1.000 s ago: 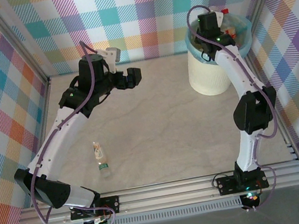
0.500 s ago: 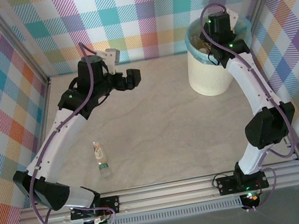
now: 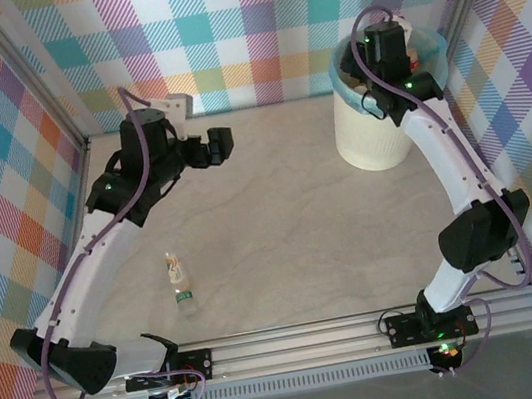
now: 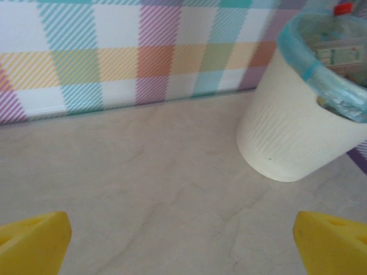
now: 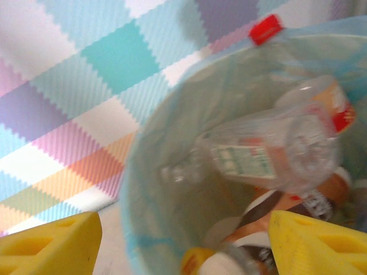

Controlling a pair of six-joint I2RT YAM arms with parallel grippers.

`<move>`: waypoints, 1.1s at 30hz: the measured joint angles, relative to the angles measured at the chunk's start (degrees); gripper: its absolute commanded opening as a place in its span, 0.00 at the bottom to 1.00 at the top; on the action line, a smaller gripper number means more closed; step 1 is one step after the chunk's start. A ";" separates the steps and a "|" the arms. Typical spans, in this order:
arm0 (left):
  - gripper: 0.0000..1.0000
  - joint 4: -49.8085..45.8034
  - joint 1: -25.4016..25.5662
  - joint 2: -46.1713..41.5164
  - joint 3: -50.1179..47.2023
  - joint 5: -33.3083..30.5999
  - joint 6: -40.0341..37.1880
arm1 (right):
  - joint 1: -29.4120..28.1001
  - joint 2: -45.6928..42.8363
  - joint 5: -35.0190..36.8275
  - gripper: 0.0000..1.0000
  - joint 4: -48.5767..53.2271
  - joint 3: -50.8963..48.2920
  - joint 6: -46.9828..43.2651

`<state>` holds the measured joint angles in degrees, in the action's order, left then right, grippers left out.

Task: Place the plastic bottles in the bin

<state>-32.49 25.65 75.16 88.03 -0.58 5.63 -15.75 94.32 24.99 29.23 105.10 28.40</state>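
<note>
One small plastic bottle lies on the table at the near left, with a pale orange and green label [image 3: 186,298]. The cream-white bin [image 3: 370,137] with its teal liner stands at the far right and holds several bottles, among them a clear one with a green-and-white label [image 5: 269,154]. My right gripper [image 3: 382,49] hangs over the bin's mouth, open, its yellow fingertips [image 5: 49,243] wide apart and holding nothing. My left gripper [image 3: 217,144] is open above bare table, far from the one loose bottle; the bin [image 4: 287,132] lies ahead of it.
Checked walls close in the table at the back and both sides. A metal rail [image 3: 299,341] runs along the near edge by the arm bases. A red-capped bottle [image 5: 265,28] pokes above the bin's far rim.
My left gripper has drawn back to the left. The right arm's elbow swung out to the right while its gripper stayed over the bin.
</note>
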 measured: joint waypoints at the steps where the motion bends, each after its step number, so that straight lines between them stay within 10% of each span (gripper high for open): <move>1: 0.99 -0.63 -0.90 -1.03 -0.66 -0.76 0.68 | -1.79 -0.09 -0.17 0.78 -0.13 0.72 -0.94; 11: 1.00 -11.32 -12.81 -10.10 -9.07 -6.25 8.31 | -22.53 3.45 -4.11 0.79 -1.31 7.96 -9.11; 22: 1.00 -21.88 -20.92 -22.62 -22.32 -11.15 12.00 | -44.65 29.14 -15.56 0.88 0.66 11.96 -4.70; 33: 1.00 -22.62 -20.94 -33.94 -27.34 -28.52 8.46 | -50.90 46.51 -21.22 1.00 6.05 27.61 -0.70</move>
<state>-55.11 4.71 41.21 60.69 -29.10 14.09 -66.65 140.84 3.77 35.29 132.70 27.70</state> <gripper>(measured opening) 0.998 0.995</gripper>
